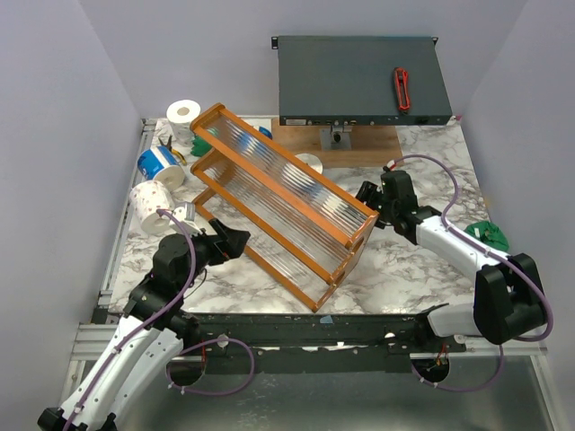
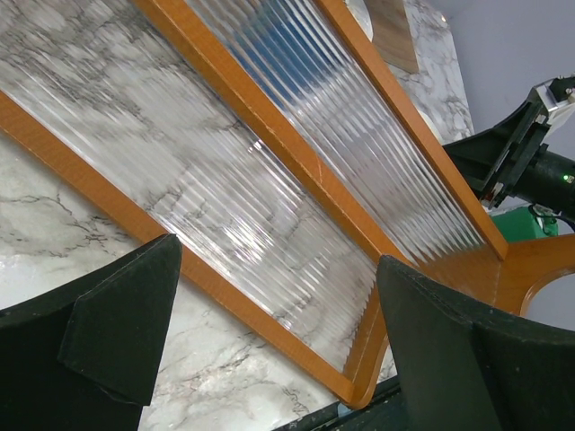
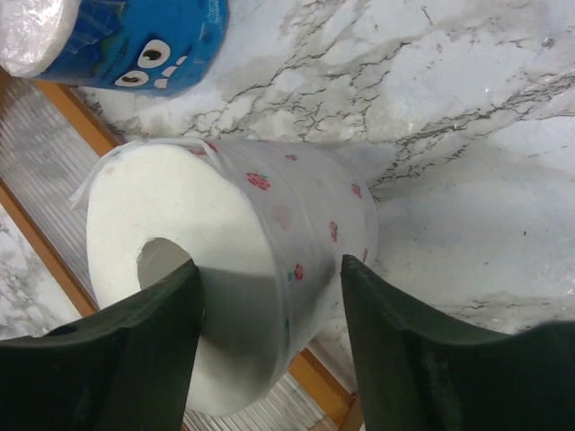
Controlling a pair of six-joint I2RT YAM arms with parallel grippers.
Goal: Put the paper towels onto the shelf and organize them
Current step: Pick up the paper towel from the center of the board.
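Note:
The shelf (image 1: 286, 199) stands upright, diagonally across the marble table. My left gripper (image 1: 235, 241) is open near its lower left rail; in the left wrist view the jaws (image 2: 278, 260) frame the orange rail (image 2: 234, 296) with nothing between them. My right gripper (image 1: 364, 193) hovers at the shelf's right end. In the right wrist view its fingers (image 3: 269, 262) stand apart in front of a white flower-print paper towel roll (image 3: 243, 260) lying on its side, wider than their gap. A blue-wrapped roll (image 3: 135, 40) lies beyond it.
Far left are a white roll (image 1: 183, 111), a blue roll (image 1: 159, 166), another white roll (image 1: 151, 197) and a green one (image 1: 201, 144). A dark grey box (image 1: 359, 79) with a red-handled tool (image 1: 401, 88) sits at the back. A green item (image 1: 490, 235) lies far right.

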